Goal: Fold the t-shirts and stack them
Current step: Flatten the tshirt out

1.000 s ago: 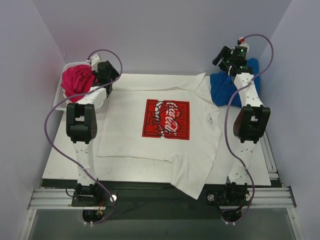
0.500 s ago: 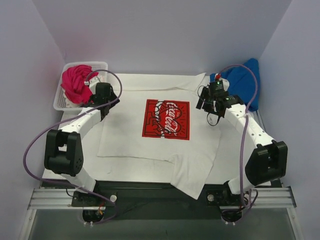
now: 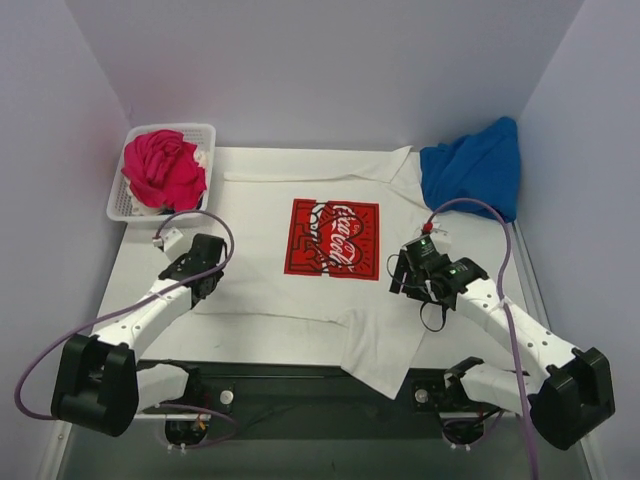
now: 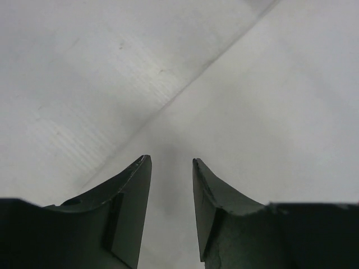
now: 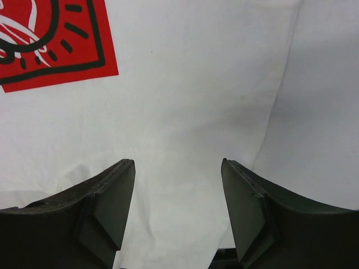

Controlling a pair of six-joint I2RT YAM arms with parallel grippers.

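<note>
A large white t-shirt [image 3: 270, 285] with a red chest print [image 3: 333, 237] lies spread flat on the table. A blue t-shirt [image 3: 472, 174] is bunched at the back right. A magenta-pink t-shirt [image 3: 163, 168] sits heaped in the basket. My left gripper [image 3: 205, 270] is open and empty, low over the white shirt's left edge [image 4: 185, 84]. My right gripper [image 3: 408, 276] is open and empty over the shirt's right side [image 5: 185, 101], with the print's corner [image 5: 50, 39] ahead on its left.
The white lattice basket [image 3: 122, 206] stands at the back left corner. One sleeve of the white shirt [image 3: 385, 360] hangs over the table's front edge. Bare table [image 5: 328, 112] shows right of the shirt. Walls close in on three sides.
Both arms have swung from the back toward the front. The left gripper came from the basket to the shirt's left edge, the right from the blue shirt to the white shirt's right side.
</note>
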